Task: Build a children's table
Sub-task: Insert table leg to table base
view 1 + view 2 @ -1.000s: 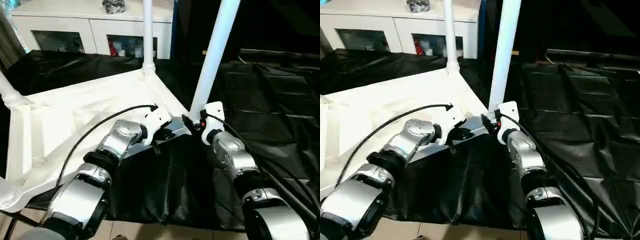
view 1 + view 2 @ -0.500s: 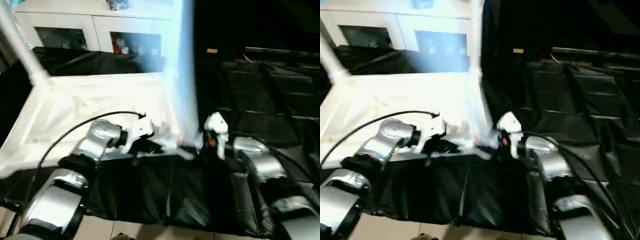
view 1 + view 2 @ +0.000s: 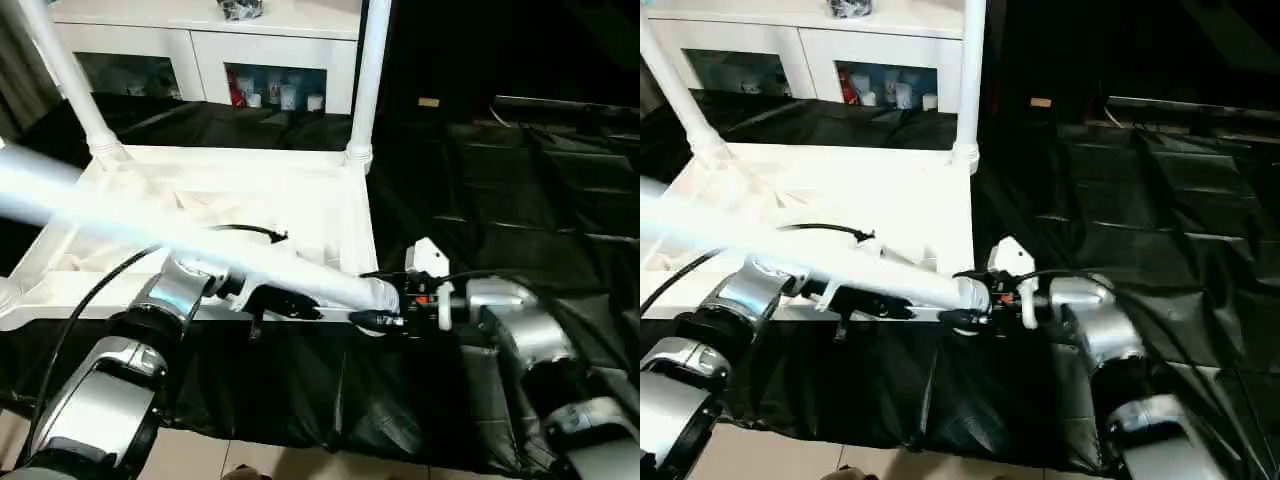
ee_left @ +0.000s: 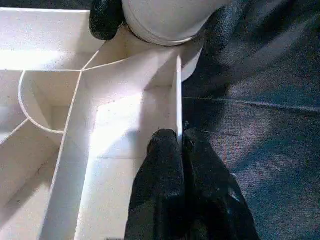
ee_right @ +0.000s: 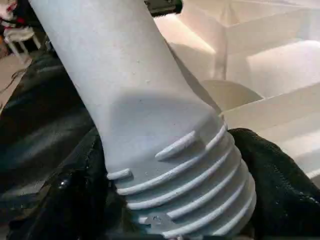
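The white tabletop [image 3: 200, 205] lies upside down on black sheeting, ribs showing. Two white legs [image 3: 368, 70] [image 3: 65, 80] stand upright in its far corner sockets. A third leg [image 3: 150, 235] slants low across the tabletop toward the left. Its threaded end [image 5: 190, 185] is at the near right corner, and my right gripper [image 3: 385, 308] is shut on it, one black finger [image 5: 280, 190] on each side. My left gripper [image 4: 178, 142] is shut on the tabletop's thin near rim [image 4: 177, 100], close to that corner socket, under the slanting leg.
A white glass-door cabinet [image 3: 200, 60] stands behind the tabletop. Crinkled black sheeting [image 3: 520, 180] covers the surface to the right and the near side. Tan floor [image 3: 300, 465] shows at the near edge.
The leg in my right gripper has swung from upright down to a low slant toward the left. The whole view has shifted too. My left gripper stays on the rim.
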`<state>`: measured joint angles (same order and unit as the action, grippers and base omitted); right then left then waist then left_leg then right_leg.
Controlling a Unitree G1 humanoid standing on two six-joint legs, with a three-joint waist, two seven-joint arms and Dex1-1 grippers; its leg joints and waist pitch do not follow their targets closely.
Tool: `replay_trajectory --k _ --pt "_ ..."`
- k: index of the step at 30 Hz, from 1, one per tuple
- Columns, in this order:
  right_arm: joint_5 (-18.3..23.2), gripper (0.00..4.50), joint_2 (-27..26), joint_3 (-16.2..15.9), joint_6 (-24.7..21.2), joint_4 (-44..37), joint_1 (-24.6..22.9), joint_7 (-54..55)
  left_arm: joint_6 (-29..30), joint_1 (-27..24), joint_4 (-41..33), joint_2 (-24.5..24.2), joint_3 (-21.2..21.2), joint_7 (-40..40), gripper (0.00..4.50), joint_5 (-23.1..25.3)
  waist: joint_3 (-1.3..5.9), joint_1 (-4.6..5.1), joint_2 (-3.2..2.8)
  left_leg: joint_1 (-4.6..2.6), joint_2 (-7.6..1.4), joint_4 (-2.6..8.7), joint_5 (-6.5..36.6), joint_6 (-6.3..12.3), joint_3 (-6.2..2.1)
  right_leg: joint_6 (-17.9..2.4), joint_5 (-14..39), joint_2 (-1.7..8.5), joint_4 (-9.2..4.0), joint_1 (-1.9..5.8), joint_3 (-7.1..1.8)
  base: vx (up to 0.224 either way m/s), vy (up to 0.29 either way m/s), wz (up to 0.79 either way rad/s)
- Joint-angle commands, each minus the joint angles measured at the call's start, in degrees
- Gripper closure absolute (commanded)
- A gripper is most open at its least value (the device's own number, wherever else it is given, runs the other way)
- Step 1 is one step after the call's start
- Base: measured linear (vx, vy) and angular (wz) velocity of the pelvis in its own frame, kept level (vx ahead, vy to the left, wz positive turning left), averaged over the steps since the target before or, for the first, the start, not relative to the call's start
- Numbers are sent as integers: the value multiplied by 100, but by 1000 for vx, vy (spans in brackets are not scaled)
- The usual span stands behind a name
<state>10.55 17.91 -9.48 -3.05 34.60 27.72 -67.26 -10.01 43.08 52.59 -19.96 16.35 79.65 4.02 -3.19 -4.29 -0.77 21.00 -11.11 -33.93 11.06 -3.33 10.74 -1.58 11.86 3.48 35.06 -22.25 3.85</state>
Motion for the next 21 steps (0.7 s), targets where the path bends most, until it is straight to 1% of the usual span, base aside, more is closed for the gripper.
replay_trajectory --k 1,3,4,5,6,7,8,9,10,11,12,13,14,15,16,17,18,19,21 --pt "-3 123 -76 -74 -105 -63 -57 59 -59 -17 -11 21 30 44 450 -4 373 -2 -6 -77 -300 392 881 344 -94 -1484 584 530 -393 277 -301 0 0 0" --pt "32 123 -127 -34 -117 -113 -112 101 -96 -19 -10 8 23 -15 450 9 373 -1 -12 -75 -295 391 863 333 -94 -1482 567 526 -389 276 -301 0 0 0" --pt "217 123 -223 128 -199 -185 -156 200 -153 -2 -20 -10 -40 -226 450 21 374 0 -20 -77 -298 389 884 331 -91 -1486 550 530 -395 270 -306 0 0 0" --pt "243 123 -235 150 -213 -193 -160 211 -162 0 -20 -12 -48 -263 450 25 376 -4 -20 -75 -300 389 882 334 -94 -1492 536 534 -395 278 -307 0 0 0" --pt "388 123 -296 270 -294 -237 -176 270 -209 15 -21 -20 -95 -463 450 49 382 -9 -32 -81 -306 391 872 326 -97 -1508 484 528 -386 274 -303 0 0 0" --pt "475 123 -329 353 -335 -280 -184 324 -88 38 -36 -15 -159 -384 450 -47 383 -2 -25 -81 -305 393 880 316 -95 -1521 453 524 -381 275 -300 0 0 0" --pt "520 123 -345 391 -360 -304 -191 346 -31 42 -58 -15 -192 -329 406 -102 378 2 -22 -71 -300 396 872 321 -98 -1519 469 525 -379 277 -296 0 0 0" --pt "791 123 -440 615 -516 -461 -233 466 267 45 -224 -16 -385 -58 406 -421 384 -7 -37 -79 -299 391 851 308 -87 -1524 447 527 -381 279 -302 0 0 0" --pt "840 124 -459 656 -534 -482 -239 488 317 40 -262 -17 -420 -10 395 -481 397 -21 -37 -73 -305 385 765 330 -92 -1550 316 533 -355 285 -305 0 0 0" --pt "894 124 -482 704 -555 -512 -250 514 386 28 -317 -24 -452 59 395 -547 404 -27 -52 -63 -298 379 708 331 -96 -1582 228 533 -335 288 -298 0 0 0" --pt "963 124 -507 755 -601 -566 -269 529 465 -1 -410 -44 -482 164 389 -627 412 -33 -45 -61 -307 375 641 352 -94 -1628 60 533 -320 286 -298 0 0 0" --pt "1067 124 -536 813 -676 -657 -304 526 589 -61 -582 -74 -527 312 389 -754 411 -49 -72 -66 -311 373 581 371 -93 -1666 -90 528 -302 276 -295 0 0 0" --pt "1110 125 -547 836 -706 -699 -322 521 650 -92 -666 -87 -550 371 364 -815 422 -56 -66 -65 -313 367 550 392 -91 -1671 -181 524 -293 282 -295 0 0 0" --pt "1141 125 -559 845 -729 -738 -344 519 664 -134 -759 -107 -584 400 364 -876 433 -65 -56 -56 -308 358 456 438 -91 -1685 -375 518 -263 286 -292 0 0 0" --pt "1159 125 -569 850 -738 -770 -369 521 679 -171 -829 -122 -620 411 357 -931 433 -74 -59 -55 -299 351 433 469 -84 -1692 -470 509 -256 271 -286 0 0 0" --pt "1171 125 -583 860 -735 -787 -387 534 744 -199 -884 -132 -669 429 350 -1002 429 -75 -48 -39 -279 342 454 486 -77 -1673 -467 510 -257 281 -288 0 0 0" --pt "1178 125 -596 873 -737 -799 -396 546 794 -204 -896 -133 -712 421 338 -1056 432 -79 -52 -46 -282 342 465 489 -76 -1661 -439 515 -264 278 -288 0 0 0" --pt "1199 125 -634 910 -753 -832 -416 579 924 -208 -906 -130 -834 378 326 -1208 423 -76 -66 -45 -280 344 531 461 -72 -1641 -321 511 -277 271 -285 0 0 0" --pt "1247 125 -674 958 -796 -884 -422 638 1125 -195 -914 -123 -950 393 317 -1365 419 -79 -71 -51 -280 353 619 392 -73 -1623 -141 508 -296 267 -284 0 0 0"
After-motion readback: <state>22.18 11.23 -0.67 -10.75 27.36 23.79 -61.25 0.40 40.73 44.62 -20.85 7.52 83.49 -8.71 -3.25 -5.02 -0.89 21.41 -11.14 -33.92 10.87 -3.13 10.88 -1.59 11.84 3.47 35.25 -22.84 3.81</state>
